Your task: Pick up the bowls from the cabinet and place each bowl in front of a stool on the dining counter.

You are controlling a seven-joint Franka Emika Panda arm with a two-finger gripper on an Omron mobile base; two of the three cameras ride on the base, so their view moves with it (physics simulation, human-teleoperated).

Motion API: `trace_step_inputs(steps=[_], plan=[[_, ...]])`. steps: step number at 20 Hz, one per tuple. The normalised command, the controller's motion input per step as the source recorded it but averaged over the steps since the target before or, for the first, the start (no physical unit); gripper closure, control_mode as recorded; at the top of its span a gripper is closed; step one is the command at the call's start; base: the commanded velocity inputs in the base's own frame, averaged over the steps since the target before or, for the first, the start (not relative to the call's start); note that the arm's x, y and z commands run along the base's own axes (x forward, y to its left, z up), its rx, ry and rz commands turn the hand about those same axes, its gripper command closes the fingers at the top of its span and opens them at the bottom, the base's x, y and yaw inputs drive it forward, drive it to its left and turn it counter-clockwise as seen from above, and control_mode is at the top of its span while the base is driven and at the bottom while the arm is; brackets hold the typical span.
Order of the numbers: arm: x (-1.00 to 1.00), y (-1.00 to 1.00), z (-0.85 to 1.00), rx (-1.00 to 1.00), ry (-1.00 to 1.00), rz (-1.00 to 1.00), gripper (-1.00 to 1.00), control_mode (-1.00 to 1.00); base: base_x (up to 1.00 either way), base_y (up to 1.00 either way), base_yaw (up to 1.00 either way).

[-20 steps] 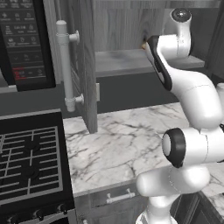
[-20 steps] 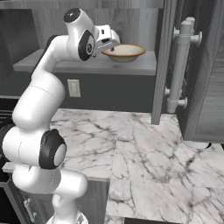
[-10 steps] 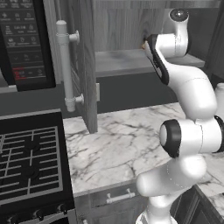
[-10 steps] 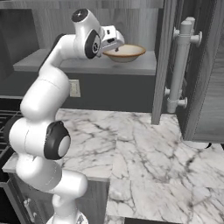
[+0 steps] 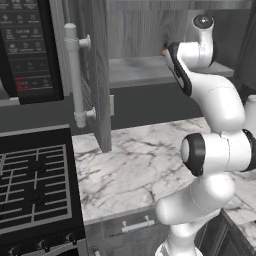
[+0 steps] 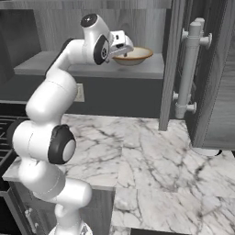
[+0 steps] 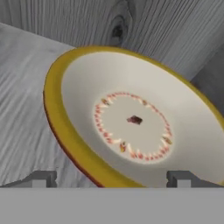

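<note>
Inside the cabinet (image 6: 174,64), the arm's fingers (image 7: 41,178) stand wide open on either side of the bowl's (image 6: 133,55) near rim on the shelf (image 6: 92,69).

Cream bowl (image 6: 133,55), yellow-brown rim, upright on grey cabinet shelf (image 6: 147,69), upper centre of right base view.
</note>
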Motion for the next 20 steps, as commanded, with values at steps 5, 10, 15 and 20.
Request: trace_step_inputs(steps=[5,10,15,20], plan=[[0.4,-0.11,-0.08,0.0,0.0,0.0,-1.0,-1.0,0.0,0.0,0.0],[0.46,-0.1,0.0,0.0,0.0,0.0,-1.0,-1.0,0.0,0.0,0.0],[0.36,-0.08,0.0,0.0,0.0,0.0,-1.0,-1.0,0.0,0.0,0.0],[0.13,-0.01,-0.01,0.0,0.0,0.0,1.0,-1.0,0.0,0.0,0.0]])
